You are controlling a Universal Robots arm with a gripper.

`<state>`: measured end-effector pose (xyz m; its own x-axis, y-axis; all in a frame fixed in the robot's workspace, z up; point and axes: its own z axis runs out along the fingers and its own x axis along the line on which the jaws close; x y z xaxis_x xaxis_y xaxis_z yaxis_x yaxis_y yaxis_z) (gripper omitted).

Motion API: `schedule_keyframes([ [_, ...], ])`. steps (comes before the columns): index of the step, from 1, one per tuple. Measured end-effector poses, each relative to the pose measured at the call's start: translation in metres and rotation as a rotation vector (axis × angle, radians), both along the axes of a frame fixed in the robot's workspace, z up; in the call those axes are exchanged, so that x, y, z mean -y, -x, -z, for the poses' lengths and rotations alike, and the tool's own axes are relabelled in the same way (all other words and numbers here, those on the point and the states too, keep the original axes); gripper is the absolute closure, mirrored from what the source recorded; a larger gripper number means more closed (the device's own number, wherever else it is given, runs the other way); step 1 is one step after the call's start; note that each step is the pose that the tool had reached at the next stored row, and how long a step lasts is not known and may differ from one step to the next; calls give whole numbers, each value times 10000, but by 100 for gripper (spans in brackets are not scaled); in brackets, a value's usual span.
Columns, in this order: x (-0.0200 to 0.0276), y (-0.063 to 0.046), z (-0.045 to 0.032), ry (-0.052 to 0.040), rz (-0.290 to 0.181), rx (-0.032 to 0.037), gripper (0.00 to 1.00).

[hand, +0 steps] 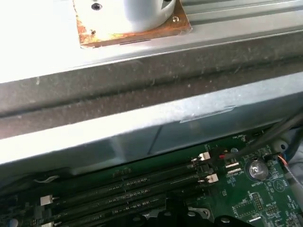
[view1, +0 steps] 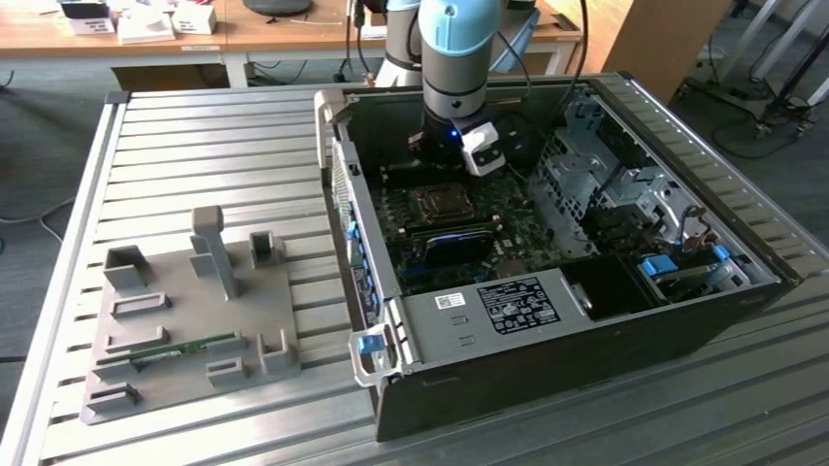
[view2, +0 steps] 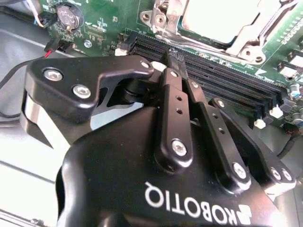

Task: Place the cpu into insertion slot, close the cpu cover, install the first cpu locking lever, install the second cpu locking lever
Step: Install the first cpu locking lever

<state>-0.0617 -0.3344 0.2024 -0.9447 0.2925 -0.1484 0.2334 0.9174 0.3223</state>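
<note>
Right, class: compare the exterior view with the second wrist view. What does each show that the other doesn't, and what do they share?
Exterior view: the whole open computer case on the slatted table, with a grey fixture tray on the exterior view's left. Second wrist view: the gripper close up and a coin battery. Shared: the silver-framed insertion slot and the black memory slots.

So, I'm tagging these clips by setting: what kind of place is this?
Probably a robotics lab or workshop: an open computer case on a slatted metal table, a grey fixture plate, and wooden desks behind.
</note>
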Motion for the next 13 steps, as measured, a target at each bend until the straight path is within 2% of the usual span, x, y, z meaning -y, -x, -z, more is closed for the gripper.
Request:
schedule_keyframes([
  [1, 0, 0, -4, 90, 0, 0, 89],
  [2, 1, 1, -8, 223, -1, -2, 89],
  [4, 1, 0, -12, 578, -1, -2, 89],
  [5, 0, 0, -11, 691, 0, -2, 89],
  [12, 0, 1, -11, 704, -1, -7, 89],
  [13, -1, 0, -11, 723, -3, -60, 89],
])
